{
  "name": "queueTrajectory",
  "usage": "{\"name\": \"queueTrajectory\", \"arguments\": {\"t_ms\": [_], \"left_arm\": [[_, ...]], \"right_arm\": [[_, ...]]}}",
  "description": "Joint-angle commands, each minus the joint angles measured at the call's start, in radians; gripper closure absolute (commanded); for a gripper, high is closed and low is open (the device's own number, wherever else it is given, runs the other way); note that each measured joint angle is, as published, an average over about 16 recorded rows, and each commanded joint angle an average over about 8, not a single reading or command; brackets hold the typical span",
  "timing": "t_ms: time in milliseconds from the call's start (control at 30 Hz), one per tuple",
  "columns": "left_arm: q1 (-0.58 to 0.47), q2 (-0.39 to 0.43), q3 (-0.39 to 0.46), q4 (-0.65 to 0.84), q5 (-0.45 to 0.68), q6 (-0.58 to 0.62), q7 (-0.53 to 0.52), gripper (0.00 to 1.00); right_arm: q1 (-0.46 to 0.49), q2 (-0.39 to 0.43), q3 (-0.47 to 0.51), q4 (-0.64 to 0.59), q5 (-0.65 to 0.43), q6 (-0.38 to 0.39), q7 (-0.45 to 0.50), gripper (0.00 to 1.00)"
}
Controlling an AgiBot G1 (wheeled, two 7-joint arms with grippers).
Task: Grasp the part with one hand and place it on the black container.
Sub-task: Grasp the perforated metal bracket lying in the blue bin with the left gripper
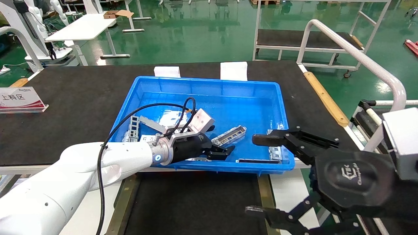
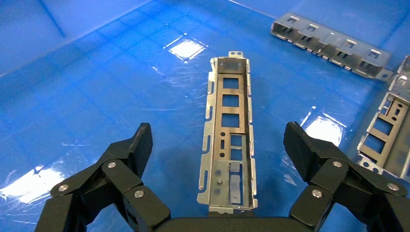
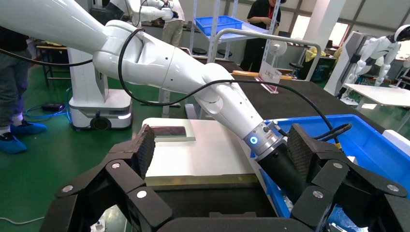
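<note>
The part is a narrow silvery ladder-like bar lying flat on the floor of the blue bin. My left gripper is above the bin, open and empty. In the left wrist view the part lies lengthwise between the spread fingers of the left gripper, touching neither. The black container, with olive strips along its sides, sits in front of the bin and also shows in the right wrist view. My right gripper hangs open and empty above the container's right edge; it also shows in the right wrist view.
More metal parts lie in the bin: one at the left, one at the right, and others in the left wrist view. A sign stands at the far left. A white rail runs along the right.
</note>
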Motion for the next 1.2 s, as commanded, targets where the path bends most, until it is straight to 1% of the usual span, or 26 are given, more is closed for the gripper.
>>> {"name": "queueTrajectory", "arguments": {"t_ms": [33, 533, 1200], "left_arm": [[-0.001, 0.0, 0.019, -0.003, -0.012, -0.01, -0.006, 1.0], [-0.009, -0.002, 0.123, -0.01, -0.104, -0.057, -0.01, 1.0], [-0.011, -0.003, 0.218, -0.002, -0.21, -0.079, 0.005, 1.0]], "right_arm": [[0.0, 0.0, 0.0, 0.0, 0.0, 0.0, 0.0, 1.0], [0.0, 0.0, 0.0, 0.0, 0.0, 0.0, 0.0, 1.0], [0.0, 0.0, 0.0, 0.0, 0.0, 0.0, 0.0, 1.0]]}}
